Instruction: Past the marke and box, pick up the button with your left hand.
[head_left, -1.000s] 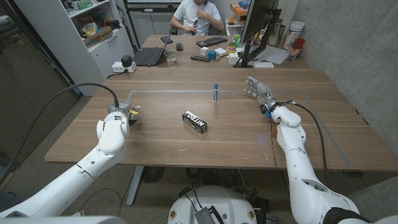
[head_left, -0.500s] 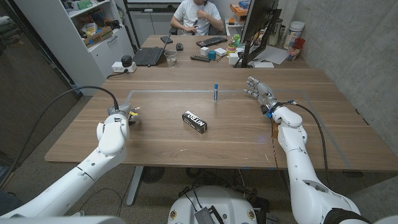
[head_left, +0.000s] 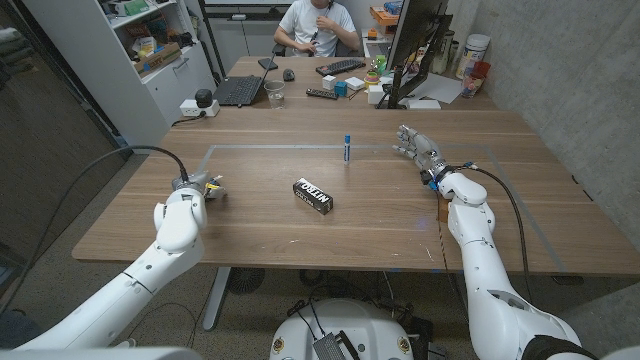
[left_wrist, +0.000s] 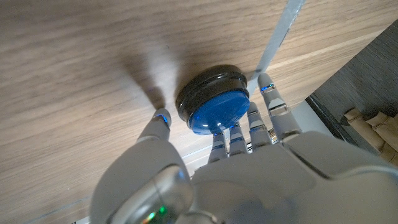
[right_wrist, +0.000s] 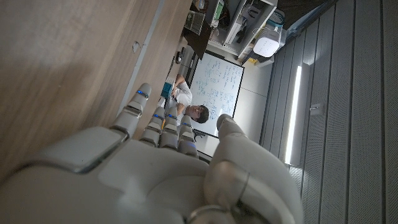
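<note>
On the wooden bench (head_left: 300, 225), your left hand (head_left: 195, 187) hides the button (left_wrist: 214, 106) from the head view; its fingers (left_wrist: 258, 121) cup it, not yet lifted. Your right hand (head_left: 418, 146) hangs spread, holding nothing.

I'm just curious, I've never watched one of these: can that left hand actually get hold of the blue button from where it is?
Probably yes. The left hand is already at the button, fingers on either side of it, with nothing between them. It isn't gripping yet.
</note>
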